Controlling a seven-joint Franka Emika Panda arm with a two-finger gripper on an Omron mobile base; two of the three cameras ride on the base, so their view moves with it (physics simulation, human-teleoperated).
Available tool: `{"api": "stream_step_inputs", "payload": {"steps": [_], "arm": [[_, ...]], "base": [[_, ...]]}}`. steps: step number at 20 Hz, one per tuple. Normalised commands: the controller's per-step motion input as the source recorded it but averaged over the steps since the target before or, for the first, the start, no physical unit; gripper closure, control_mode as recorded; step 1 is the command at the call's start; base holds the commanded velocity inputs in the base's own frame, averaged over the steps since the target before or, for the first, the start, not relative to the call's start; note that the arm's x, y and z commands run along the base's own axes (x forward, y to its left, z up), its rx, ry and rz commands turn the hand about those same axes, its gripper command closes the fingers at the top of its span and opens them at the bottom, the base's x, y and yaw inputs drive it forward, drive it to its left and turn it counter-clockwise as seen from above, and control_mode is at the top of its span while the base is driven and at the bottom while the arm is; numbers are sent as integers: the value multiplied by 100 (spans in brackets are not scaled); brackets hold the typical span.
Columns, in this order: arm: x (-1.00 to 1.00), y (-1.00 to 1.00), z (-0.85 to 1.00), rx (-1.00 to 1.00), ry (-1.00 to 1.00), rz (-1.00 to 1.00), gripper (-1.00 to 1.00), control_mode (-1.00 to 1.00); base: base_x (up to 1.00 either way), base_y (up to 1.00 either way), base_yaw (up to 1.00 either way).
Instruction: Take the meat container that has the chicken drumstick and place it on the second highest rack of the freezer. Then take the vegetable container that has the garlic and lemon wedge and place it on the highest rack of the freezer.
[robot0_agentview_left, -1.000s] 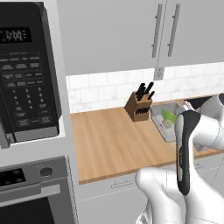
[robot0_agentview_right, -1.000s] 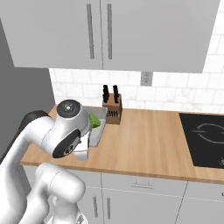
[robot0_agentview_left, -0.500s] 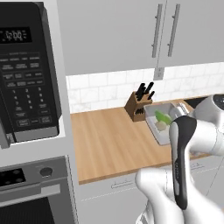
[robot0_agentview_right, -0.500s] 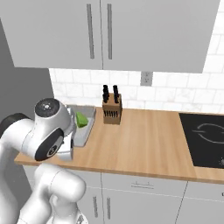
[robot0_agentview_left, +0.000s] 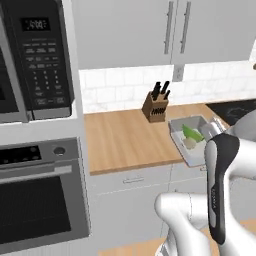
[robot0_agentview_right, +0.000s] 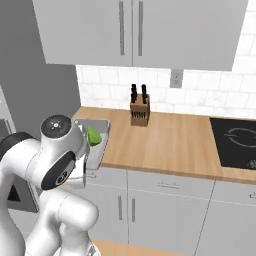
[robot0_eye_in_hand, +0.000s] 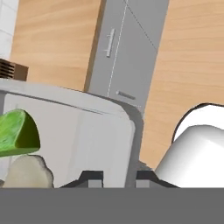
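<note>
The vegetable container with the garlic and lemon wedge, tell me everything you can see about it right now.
The vegetable container is a shallow light-grey rectangular tray with a raised rim and rounded corners, plastic-looking. It is carried level above the front edge of the wooden counter, near the knife block. Inside lie the green lemon wedge and, beside it, the pale lumpy garlic. In the hand view the gripper straddles the rim, one fingertip inside the wall and one outside, apparently clamped on it.
</note>
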Motion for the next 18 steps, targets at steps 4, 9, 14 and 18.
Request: {"api": "stream_step_inputs", "payload": {"steps": [4,9,14,18], "arm": [[0,0,0,0,0,0,100,100],[0,0,0,0,0,0,100,100],[0,0,0,0,0,0,100,100],[0,0,0,0,0,0,100,100]], "base": [[-57,69,48],[-40,96,58],[-21,100,53],[-5,100,48]]}}
